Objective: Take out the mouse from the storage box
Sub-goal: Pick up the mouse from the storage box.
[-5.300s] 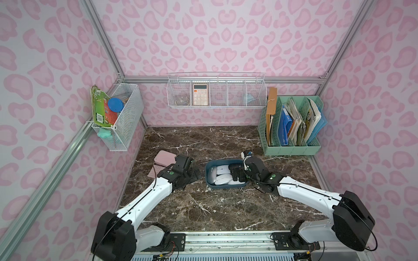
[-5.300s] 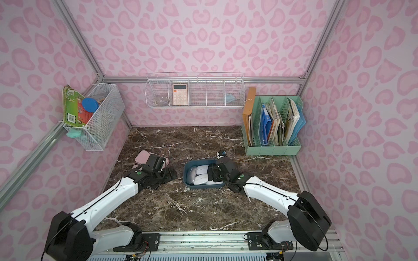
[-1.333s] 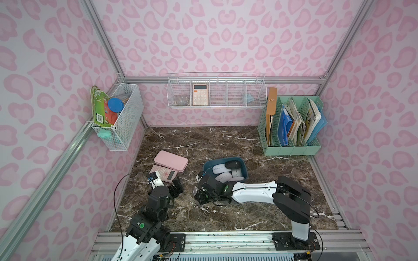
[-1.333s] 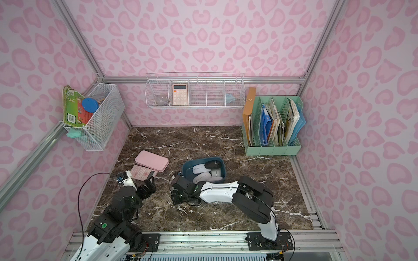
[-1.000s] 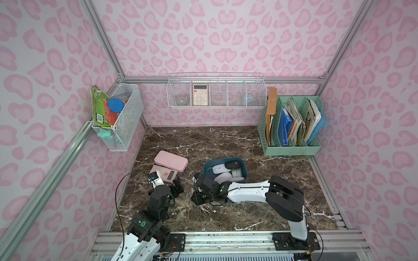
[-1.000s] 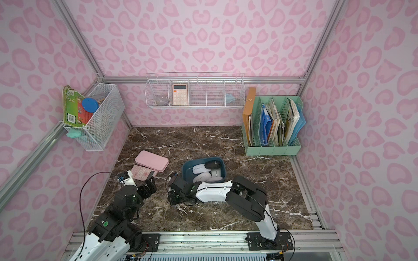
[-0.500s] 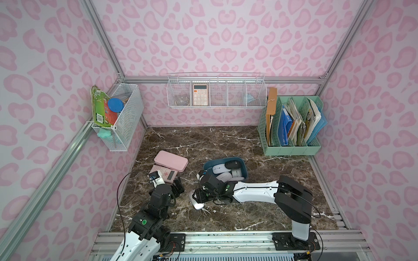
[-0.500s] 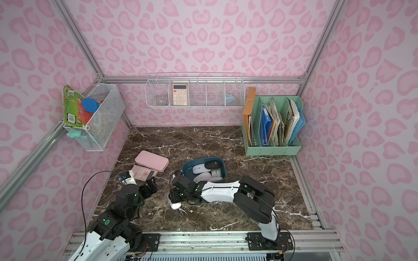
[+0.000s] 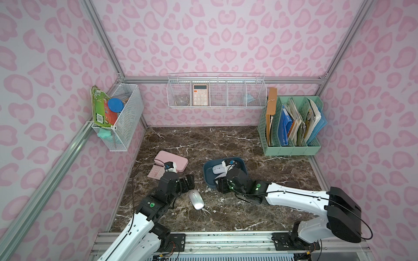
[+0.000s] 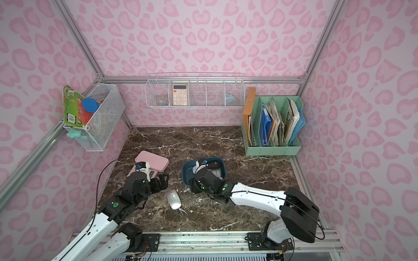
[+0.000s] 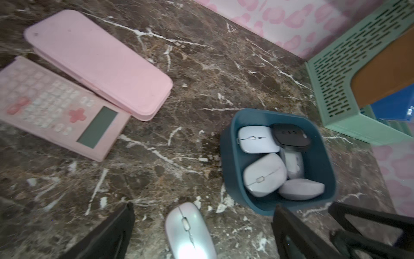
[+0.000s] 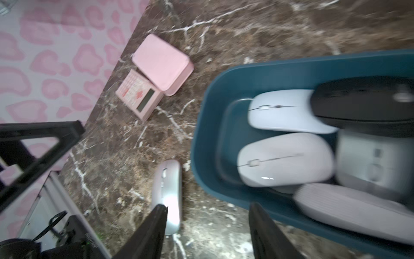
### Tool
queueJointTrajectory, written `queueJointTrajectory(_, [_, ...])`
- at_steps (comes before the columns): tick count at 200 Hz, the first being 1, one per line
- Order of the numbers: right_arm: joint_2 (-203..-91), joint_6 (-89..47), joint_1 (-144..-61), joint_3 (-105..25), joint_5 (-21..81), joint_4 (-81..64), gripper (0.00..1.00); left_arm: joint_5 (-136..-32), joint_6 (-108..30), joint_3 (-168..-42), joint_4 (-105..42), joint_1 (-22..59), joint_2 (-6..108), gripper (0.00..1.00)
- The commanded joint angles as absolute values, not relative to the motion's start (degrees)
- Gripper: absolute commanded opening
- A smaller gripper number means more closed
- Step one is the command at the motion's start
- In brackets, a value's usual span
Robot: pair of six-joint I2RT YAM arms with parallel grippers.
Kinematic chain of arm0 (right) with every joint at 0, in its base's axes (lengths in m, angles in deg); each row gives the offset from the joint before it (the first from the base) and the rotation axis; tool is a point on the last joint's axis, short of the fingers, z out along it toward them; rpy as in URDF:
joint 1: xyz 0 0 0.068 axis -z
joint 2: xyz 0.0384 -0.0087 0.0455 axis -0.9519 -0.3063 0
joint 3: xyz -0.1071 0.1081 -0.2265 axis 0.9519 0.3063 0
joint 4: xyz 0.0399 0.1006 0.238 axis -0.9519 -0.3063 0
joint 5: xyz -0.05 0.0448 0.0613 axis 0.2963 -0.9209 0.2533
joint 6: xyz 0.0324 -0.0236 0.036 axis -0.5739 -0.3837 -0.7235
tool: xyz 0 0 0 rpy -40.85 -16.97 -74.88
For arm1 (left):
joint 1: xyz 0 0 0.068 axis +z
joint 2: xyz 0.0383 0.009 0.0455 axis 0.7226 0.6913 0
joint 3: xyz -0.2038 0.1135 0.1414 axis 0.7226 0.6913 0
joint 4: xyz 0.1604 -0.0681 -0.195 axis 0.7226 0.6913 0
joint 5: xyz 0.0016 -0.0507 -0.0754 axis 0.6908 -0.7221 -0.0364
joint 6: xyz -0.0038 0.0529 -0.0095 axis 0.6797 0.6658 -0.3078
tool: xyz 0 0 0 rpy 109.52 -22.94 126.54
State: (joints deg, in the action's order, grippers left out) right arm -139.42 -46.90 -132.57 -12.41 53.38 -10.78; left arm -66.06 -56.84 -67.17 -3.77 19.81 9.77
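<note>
A silver mouse (image 9: 196, 199) (image 10: 173, 199) lies loose on the marble table, just in front and to the left of the dark blue storage box (image 9: 207, 178) (image 10: 185, 172). The box holds several more mice, white ones and a black one (image 12: 363, 101). My right gripper (image 9: 220, 184) (image 12: 208, 209) hangs open at the box's near left corner, with nothing between its fingers and the silver mouse (image 12: 167, 190) beside one fingertip. My left gripper (image 9: 188, 180) (image 11: 202, 210) is wide open and empty, just left of the mouse (image 11: 189, 233) and apart from it.
A flat pink case (image 9: 174, 161) and a pink calculator (image 9: 156, 174) lie at the left behind my left gripper. A green file rack (image 9: 291, 126) stands at the back right. White wire baskets (image 9: 214, 95) hang on the walls.
My right gripper has opened and let the silver mouse go onto the table, then drawn back right to the box's corner. My left arm has crept slightly forward.
</note>
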Motion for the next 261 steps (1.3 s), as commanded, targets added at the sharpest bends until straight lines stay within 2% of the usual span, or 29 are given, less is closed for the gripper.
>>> queueJointTrajectory(1, [-133.62, -42.16, -127.90, -6.89, 57.08, -11.46, 0.62, -72.39, -57.95, -72.80, -2.43, 16.60, 15.66, 0.99])
queueJointTrajectory(67, [-115.24, -31.32, -112.26, 10.00, 55.18, -6.80, 0.63, -77.85, -54.88, -96.98, 6.12, 7.61, 48.41, 0.97])
queueJointTrajectory(117, [-104.98, -29.57, -109.06, 21.32, 50.56, 0.75, 0.65, -82.55, -49.14, -111.49, 12.66, 6.27, 67.36, 0.92])
queueJointTrajectory(167, [-102.96, -29.48, -108.86, 23.95, 51.31, 2.99, 0.65, -85.11, -44.82, -121.08, 17.62, 5.84, 76.96, 0.81])
queueJointTrajectory(261, [-104.23, -29.56, -108.81, 24.14, 51.00, 4.01, 0.67, -87.30, -40.22, -128.03, 22.86, 4.95, 85.06, 0.64])
